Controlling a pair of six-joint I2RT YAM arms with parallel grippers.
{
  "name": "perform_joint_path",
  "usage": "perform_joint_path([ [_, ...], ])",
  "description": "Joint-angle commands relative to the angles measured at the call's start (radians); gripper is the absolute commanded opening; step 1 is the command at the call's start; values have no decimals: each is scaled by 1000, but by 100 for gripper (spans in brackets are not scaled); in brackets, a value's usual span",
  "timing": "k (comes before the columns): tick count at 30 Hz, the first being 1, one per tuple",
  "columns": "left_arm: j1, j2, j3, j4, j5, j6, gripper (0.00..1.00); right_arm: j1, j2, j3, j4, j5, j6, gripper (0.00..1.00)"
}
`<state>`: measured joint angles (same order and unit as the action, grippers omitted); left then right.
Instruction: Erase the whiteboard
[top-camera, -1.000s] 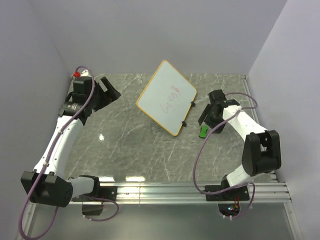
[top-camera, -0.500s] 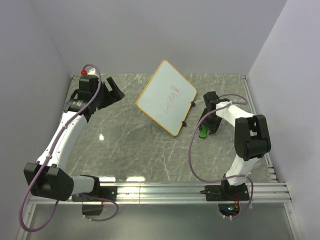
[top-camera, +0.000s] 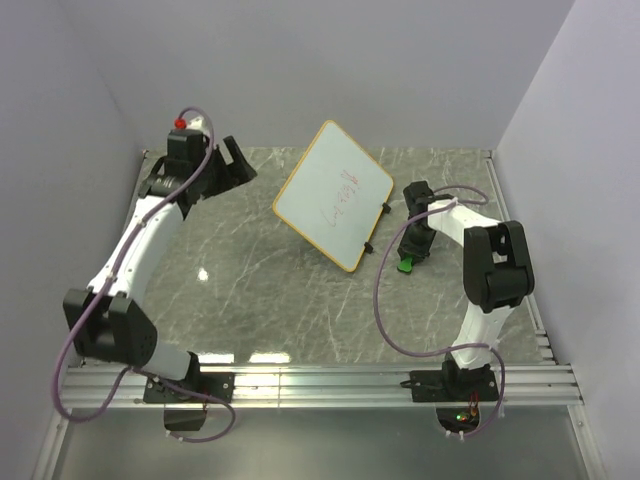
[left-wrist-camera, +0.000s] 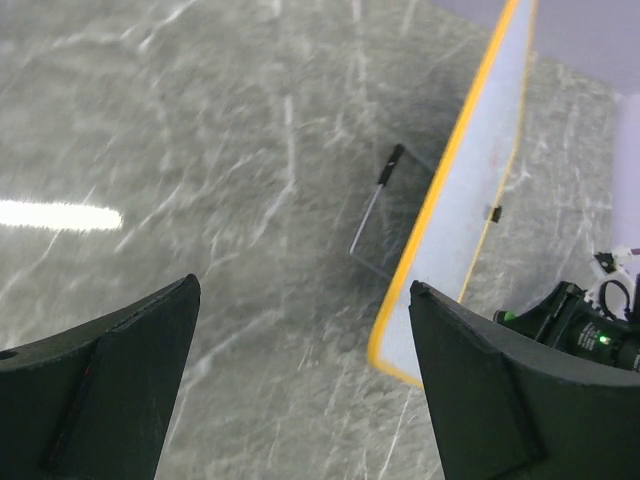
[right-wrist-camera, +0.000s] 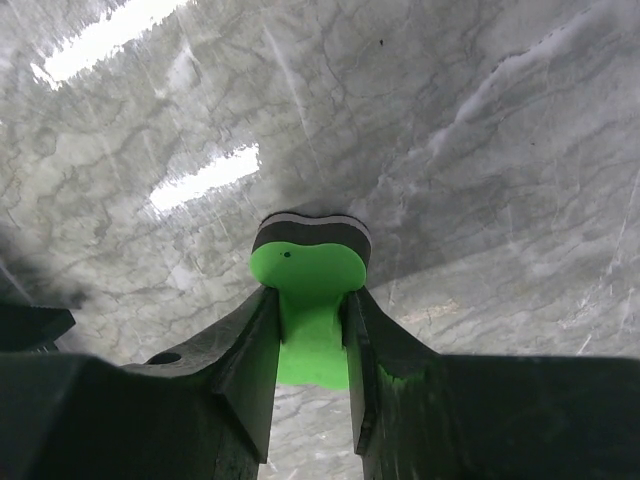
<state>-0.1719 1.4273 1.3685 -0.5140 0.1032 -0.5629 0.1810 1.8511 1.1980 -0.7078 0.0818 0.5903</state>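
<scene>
The right claw (right-wrist-camera: 310, 305) is clamped on a small green eraser block (right-wrist-camera: 308, 262) on the grey marble surface (top-camera: 250, 285), just beside the orange-rimmed, red-scribbled white whiteboard (top-camera: 332, 195) standing mid-surface; the left claw (left-wrist-camera: 302, 288) hangs wide, well apart

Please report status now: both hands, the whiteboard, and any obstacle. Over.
Right hand shut on small green eraser block. Left hand open, empty. White orange-rimmed whiteboard not wiped, red scribbles on it. No obstacle seen between eraser and board.

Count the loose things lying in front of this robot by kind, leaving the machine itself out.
whiteboard: 1
green eraser: 1
total: 2
</scene>
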Motion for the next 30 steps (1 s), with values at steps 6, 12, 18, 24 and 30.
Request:
perform_joint_path([
  [6,-3,335,373,135,291,98,90,21,-142,-2,-48,-31,-17,0],
  [12,-38,652,688,79,484,103,90,25,-225,99,-113,-73,-11,0],
  [18,-69,800,713,127,604,49,87,25,-276,187,-188,-57,-14,0],
  [24,-116,858,742,106,707,72,70,25,-303,196,-185,-79,-10,0],
  [30,-136,843,713,65,693,98,10,26,-261,192,59,-368,31,0],
])
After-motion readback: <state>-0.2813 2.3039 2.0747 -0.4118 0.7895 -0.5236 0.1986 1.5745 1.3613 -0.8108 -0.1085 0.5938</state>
